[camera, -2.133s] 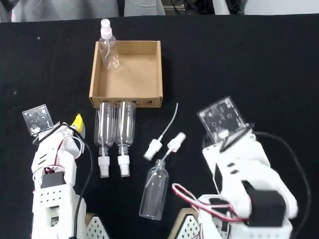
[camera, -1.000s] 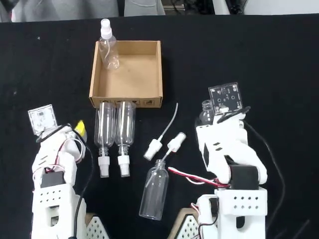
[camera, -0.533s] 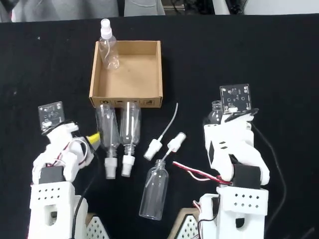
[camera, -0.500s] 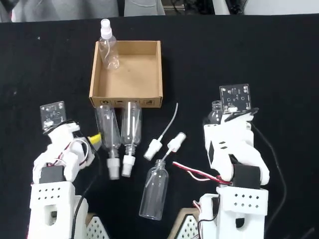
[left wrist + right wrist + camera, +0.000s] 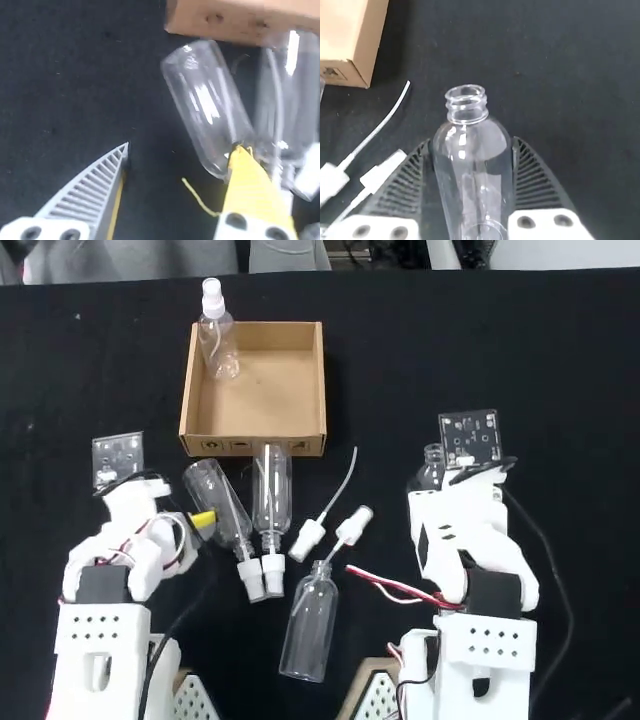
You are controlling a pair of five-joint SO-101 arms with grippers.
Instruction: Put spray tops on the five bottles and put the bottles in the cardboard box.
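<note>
Right pincer (image 5: 471, 144): closed on an uncapped bottle (image 5: 472, 165), its open neck sticking out past my fingertips. Two loose spray tops (image 5: 377, 172) lie just outside one finger, with the cardboard box (image 5: 350, 40) farther ahead on that same side.

Left pincer (image 5: 175, 185): wide open, gripping nothing. My yellow finger (image 5: 250, 190) touches a capped bottle (image 5: 210, 120) lying flat. A second capped bottle (image 5: 287, 100) lies just beyond.

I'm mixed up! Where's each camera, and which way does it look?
High view: above the table, looking down on both arms and the cardboard box.
Left wrist view: on the left arm, looking past open fingers at a capped bottle.
Right wrist view: on the right arm, looking along fingers gripping an uncapped bottle.
Shared: all show the box.
</note>
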